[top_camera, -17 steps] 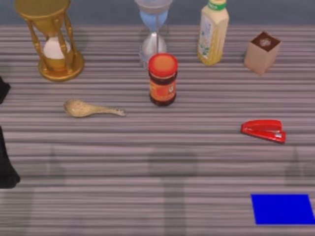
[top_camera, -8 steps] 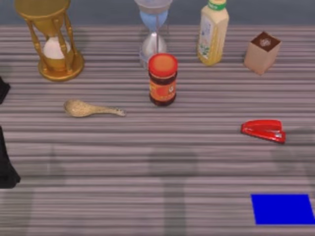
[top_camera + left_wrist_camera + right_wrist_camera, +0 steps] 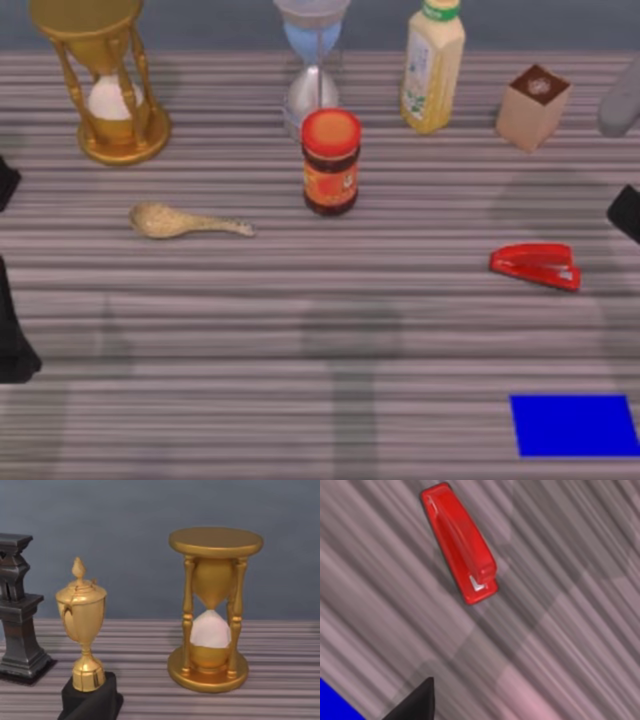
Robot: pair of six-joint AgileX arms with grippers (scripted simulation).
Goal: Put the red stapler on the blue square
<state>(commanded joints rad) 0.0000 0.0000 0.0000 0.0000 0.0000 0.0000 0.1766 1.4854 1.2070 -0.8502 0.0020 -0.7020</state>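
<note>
The red stapler (image 3: 535, 266) lies flat on the striped table at the right, and fills the upper part of the right wrist view (image 3: 462, 545). The blue square (image 3: 573, 425) is a flat patch near the front right corner, well clear of the stapler; only its corner (image 3: 330, 707) shows in the right wrist view. My right gripper (image 3: 625, 212) pokes in at the top view's right edge, just right of the stapler and slightly behind it, not touching it. The left arm shows at the top view's left edge.
A red-lidded jar (image 3: 330, 160) stands mid-table, with a spoon (image 3: 185, 222) to its left. Along the back are a gold hourglass (image 3: 108, 85), a blue hourglass (image 3: 315, 60), a bottle (image 3: 433, 65) and a brown box (image 3: 533, 105). A gold trophy (image 3: 82, 630) stands at the far left.
My right arm has come into the top view at the right edge, and its shadow has spread over the table behind the stapler. The stapler has not moved.
</note>
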